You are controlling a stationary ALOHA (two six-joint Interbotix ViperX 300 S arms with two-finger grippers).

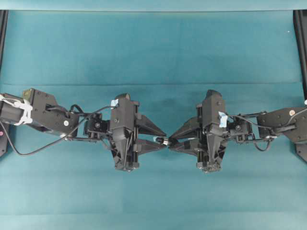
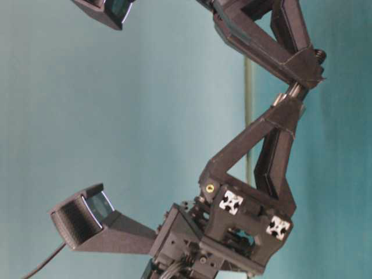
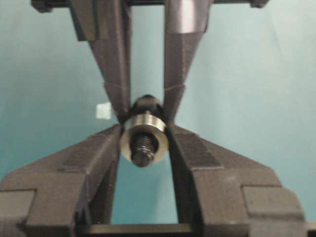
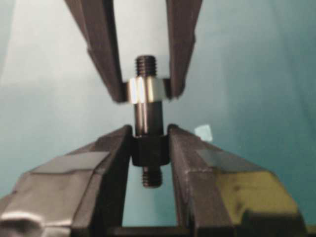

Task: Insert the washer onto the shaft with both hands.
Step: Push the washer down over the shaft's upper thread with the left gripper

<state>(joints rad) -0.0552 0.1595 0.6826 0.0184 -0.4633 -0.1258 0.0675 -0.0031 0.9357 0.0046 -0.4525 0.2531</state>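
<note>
My left gripper (image 3: 144, 130) is shut on the washer (image 3: 146, 121), a pale metal ring pinched at its rim between the two fingertips. My right gripper (image 4: 149, 132) is shut on the dark shaft (image 4: 148, 150), gripping its thicker collar. The two grippers meet tip to tip above the middle of the table, left gripper (image 1: 161, 139) against right gripper (image 1: 172, 139). The washer (image 4: 144, 90) sits around the shaft's smooth stem. The threaded end pokes out past the ring, and the left wrist view shows the shaft (image 3: 143, 149) through the hole.
A teal cloth (image 1: 153, 48) covers the table. A small pale tape scrap (image 3: 103, 110) lies on the cloth below the grippers, also seen as the tape scrap (image 4: 203, 132). Black frame rails (image 1: 300, 48) stand at the left and right edges.
</note>
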